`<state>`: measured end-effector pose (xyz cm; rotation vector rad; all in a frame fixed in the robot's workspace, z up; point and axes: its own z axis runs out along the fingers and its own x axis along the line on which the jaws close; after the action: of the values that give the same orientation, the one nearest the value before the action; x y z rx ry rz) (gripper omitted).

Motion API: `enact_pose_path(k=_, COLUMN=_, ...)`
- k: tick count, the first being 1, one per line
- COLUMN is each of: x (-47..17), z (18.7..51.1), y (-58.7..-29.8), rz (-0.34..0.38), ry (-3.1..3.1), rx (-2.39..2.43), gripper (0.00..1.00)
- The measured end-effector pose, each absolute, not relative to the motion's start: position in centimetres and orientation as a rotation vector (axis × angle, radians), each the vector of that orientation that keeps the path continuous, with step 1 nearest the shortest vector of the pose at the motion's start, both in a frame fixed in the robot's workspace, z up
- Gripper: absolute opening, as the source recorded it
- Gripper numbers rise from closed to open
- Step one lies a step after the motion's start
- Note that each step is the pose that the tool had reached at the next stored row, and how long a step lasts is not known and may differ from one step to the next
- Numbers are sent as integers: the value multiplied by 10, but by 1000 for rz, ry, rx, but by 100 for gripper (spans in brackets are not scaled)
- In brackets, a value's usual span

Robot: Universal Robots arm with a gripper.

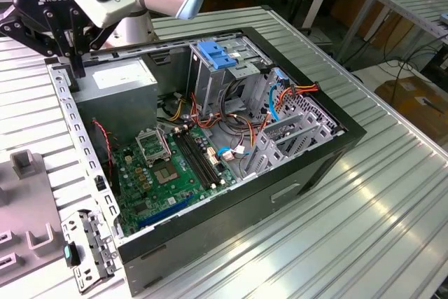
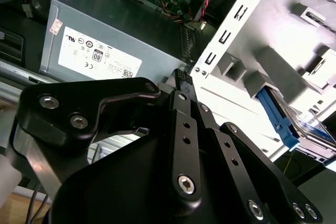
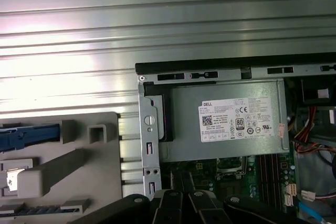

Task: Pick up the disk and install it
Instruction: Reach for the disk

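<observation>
Exterior view: a ribbed metal table [image 1: 381,194] carries an open computer case [image 1: 210,232]. Bare table runs wide from two to five o'clock of the case. On the nine o'clock side a grey fixture tray [image 1: 21,201] lies just beside the case's perforated rim and is cut off by the frame edge. Inside the case, a grey power supply [image 1: 115,82] fills the corner at ten o'clock. A green motherboard [image 1: 175,166] covers the floor at six o'clock, and a silver cage with a blue latch [image 1: 213,54] stands at twelve.

The gripper [image 1: 77,69] hangs at ten o'clock, over the case's rim beside the power supply, with the arm's body above it. Its tips stand out plainly against the grey power supply and silver rim there. In the second wrist view the black fingers [image 2: 181,80] come to a single point, drawn together with nothing between them.

The disk [image 2: 287,121] lies in the tray outside the case, well apart from the gripper. In the second wrist view its blue carrier and part of the grey metal body show, half hidden by the tray's raised blocks. In the first wrist view the disk [image 3: 21,135] is a blue strip cut by the frame edge.
</observation>
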<state>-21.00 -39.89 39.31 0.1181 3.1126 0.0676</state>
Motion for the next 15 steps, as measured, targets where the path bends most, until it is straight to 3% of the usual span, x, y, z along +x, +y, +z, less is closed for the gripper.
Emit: enact_pose_path(k=15, x=-220, z=393, y=-399, rz=68, ry=3113, rx=118, gripper=11)
